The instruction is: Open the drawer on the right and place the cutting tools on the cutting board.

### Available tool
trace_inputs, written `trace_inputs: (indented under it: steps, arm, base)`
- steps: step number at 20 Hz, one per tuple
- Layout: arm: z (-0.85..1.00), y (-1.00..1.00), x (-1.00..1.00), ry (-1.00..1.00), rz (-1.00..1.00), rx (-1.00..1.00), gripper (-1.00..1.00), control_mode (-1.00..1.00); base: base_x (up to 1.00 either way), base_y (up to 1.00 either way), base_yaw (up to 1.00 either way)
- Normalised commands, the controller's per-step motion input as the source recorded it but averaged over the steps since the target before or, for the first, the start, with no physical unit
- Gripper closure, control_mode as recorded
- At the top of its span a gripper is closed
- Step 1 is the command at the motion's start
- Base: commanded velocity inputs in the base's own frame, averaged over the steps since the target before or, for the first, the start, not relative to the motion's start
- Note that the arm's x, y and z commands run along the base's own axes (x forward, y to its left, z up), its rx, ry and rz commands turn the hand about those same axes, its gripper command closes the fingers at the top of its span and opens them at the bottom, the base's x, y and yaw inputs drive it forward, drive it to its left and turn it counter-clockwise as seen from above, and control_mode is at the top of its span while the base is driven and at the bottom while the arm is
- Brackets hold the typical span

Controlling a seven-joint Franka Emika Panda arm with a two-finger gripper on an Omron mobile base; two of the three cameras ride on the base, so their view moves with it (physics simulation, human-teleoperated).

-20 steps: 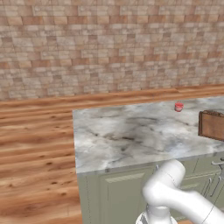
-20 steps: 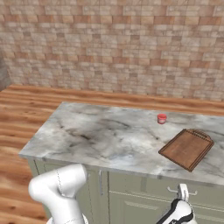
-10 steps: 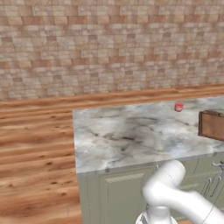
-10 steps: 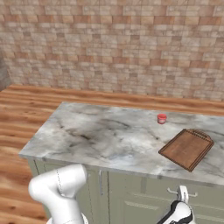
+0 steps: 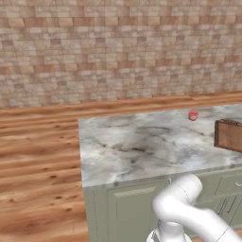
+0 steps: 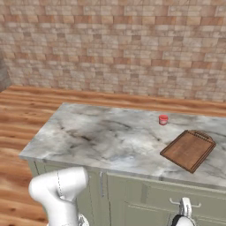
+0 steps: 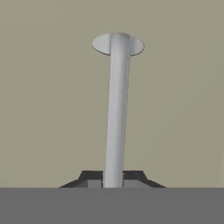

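Drawer handle (image 7: 116, 113): a pale metal bar crossing the olive drawer front (image 7: 48, 109), seen end-on along the hand. It passes between the two dark fingertips (image 7: 90, 178) of the pincer (image 7: 113, 180), which stand close on either side of it; the pincer looks closed on the bar, though contact itself cannot be confirmed. In the right base view the same handle (image 6: 186, 206) sits on the right-hand drawer (image 6: 194, 204) just under the table (image 6: 110, 137) edge, with the hand directly below it. The cutting board (image 6: 188, 150) lies on the table above this drawer, near the front edge; a small red cup (image 6: 163, 119) stands behind it, apart.

Step in hand, as judged: pulling the drawer open. To do it well, keep the grip centred on the bar and draw straight out, square to the drawer front, without twisting, so that the bar does not slip from the fingertips. No cutting tools are visible yet.
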Motion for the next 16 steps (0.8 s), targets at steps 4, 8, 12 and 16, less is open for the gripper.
trace_inputs:
  steps: [4,8,12,16]
  arm:
    - [-0.07,-0.17,-0.69,0.00,0.00,0.00,1.00,-1.00]
    - [-0.12,-0.17,-0.74,0.00,0.00,0.00,1.00,-1.00]
    - [-0.16,-0.16,-0.77,0.00,0.00,0.00,1.00,-1.00]
    - [-0.20,-0.15,-0.79,0.00,0.00,0.00,1.00,-1.00]
  base:
    - [0.00,0.00,0.00]
    - [0.00,0.00,0.00]
    - [0.00,0.00,0.00]
    - [0.00,0.00,0.00]
